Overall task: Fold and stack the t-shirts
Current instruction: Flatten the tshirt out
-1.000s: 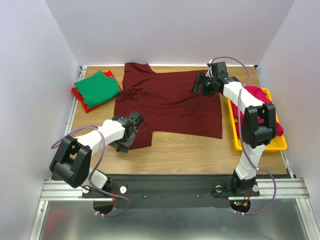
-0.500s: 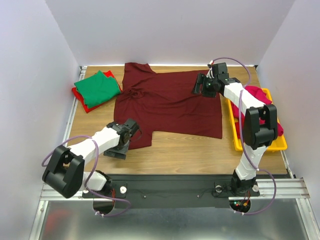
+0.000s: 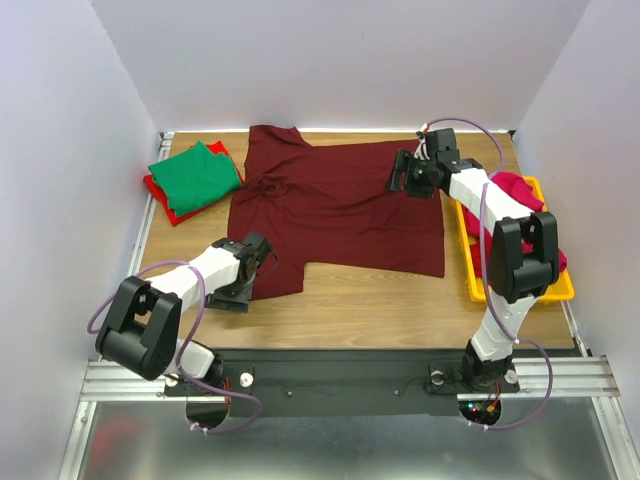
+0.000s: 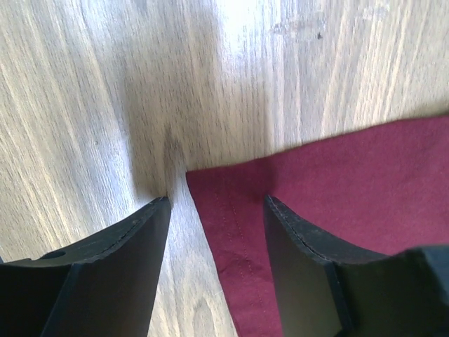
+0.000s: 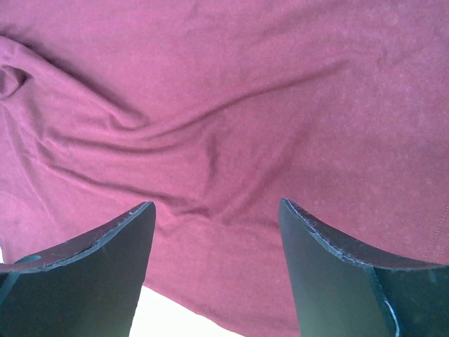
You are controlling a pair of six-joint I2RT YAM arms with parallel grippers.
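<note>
Where the wooden table (image 3: 380, 295) ends on the right, a yellow tray (image 3: 563, 290) sits flat. A pink t-shirt (image 3: 516, 187) lies bunched up inside it. The right arm reaches across over the tray.

A big maroon t-shirt (image 3: 340, 205) is spread out in the middle of the table. It is soft and a bit wrinkly near the neck. At the far left, a green t-shirt (image 3: 195, 175) is folded into a neat shape. It lies on top of a red t-shirt (image 3: 160, 198), and only the red edges peek out.

Only the view from above shows the tray, the folded pile and the whole maroon shirt.

The left wrist view shows small things up close. The table has pale, streaky wood lines, and the near left corner of the maroon shirt has a stitched edge. That pointy corner lies flat between the two black fingers (image 4: 119, 260) of the left gripper (image 4: 216, 200). The fingers stand apart and do not pinch the cloth.

The right wrist view is almost all maroon cloth with soft, wavy folds. The right gripper (image 5: 217, 203) is over the far right part of the shirt. Its fingers (image 5: 91, 267) are spread wide, with nothing between them.
</note>
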